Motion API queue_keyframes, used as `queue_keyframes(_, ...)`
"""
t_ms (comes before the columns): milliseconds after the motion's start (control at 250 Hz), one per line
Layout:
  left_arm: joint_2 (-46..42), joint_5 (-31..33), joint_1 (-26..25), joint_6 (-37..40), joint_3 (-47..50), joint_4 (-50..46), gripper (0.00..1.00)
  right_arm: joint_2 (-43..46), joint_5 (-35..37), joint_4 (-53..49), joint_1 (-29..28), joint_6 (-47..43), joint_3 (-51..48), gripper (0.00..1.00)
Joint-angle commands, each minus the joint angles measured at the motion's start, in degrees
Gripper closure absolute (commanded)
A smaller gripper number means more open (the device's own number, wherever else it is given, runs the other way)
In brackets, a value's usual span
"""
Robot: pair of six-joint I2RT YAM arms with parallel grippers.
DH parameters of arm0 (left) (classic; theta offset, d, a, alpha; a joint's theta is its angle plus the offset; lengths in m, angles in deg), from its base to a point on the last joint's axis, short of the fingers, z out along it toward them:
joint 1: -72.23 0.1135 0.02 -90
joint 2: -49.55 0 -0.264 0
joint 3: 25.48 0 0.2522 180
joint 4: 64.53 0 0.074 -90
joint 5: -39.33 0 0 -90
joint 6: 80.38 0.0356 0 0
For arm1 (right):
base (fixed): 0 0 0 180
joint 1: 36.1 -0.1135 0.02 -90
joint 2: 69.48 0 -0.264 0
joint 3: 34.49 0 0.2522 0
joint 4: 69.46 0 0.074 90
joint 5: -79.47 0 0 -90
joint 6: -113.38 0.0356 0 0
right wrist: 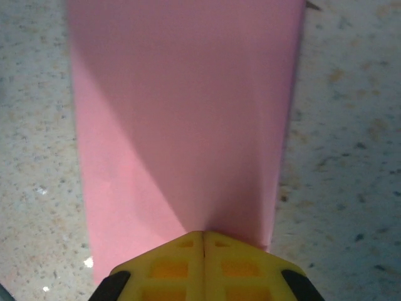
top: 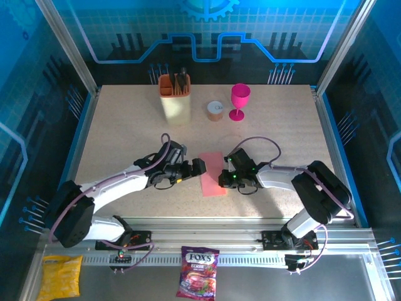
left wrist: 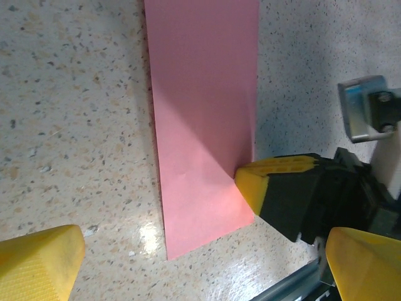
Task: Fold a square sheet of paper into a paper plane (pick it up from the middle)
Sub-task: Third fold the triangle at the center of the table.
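Observation:
The salmon-pink sheet of paper (top: 213,174) lies flat on the speckled table as a long narrow rectangle, between the two grippers. My left gripper (top: 199,166) hovers at its left side, open, its yellow fingertips (left wrist: 39,262) spread wide around the sheet's (left wrist: 200,113) near corner with nothing between them. My right gripper (top: 224,178) is shut, its two jaws closed together. Its yellow tip (left wrist: 252,182) rests on the sheet's right edge. In the right wrist view the closed gripper (right wrist: 203,235) touches the paper (right wrist: 182,106) close to its near edge.
At the back stand a cream holder with an orange insert and utensils (top: 175,97), a small round tin (top: 215,111) and a magenta goblet (top: 239,100). A candy bag (top: 198,271) and a yellow packet (top: 61,276) lie beyond the front rail (top: 207,233).

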Motion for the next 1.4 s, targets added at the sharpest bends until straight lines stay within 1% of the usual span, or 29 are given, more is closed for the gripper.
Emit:
queue_keyframes(0,2.3,1.0,-0.4,-0.3,-2.7,1.9,0.0,-2.8,-1.4,3.1,1.5,1.0,-2.6,1.0)
queue_keyframes(236,8.6,-0.2,-0.6,0.3,-5.8,4.0,0.0,-5.5,-2.7,6.7,2.2,1.9,-5.3,1.0)
queue_keyframes(368,11.1,0.6,-0.9,0.4,-6.6,4.5,0.0,-6.8,-3.0,8.3,2.3,2.5,-6.1,1.0)
queue_keyframes(599,13.3,0.6,-1.4,0.1,-6.5,5.9,0.0,-7.8,-3.5,10.4,2.4,3.4,-7.6,1.0)
queue_keyframes(995,18.0,-0.4,-2.2,0.0,-8.0,8.4,0.0,-7.6,-3.6,10.7,3.1,3.0,-8.6,1.0)
queue_keyframes(1394,20.9,-0.2,-2.6,0.7,-10.5,7.5,0.0,-8.8,-4.5,12.6,3.2,3.2,-9.6,1.0)
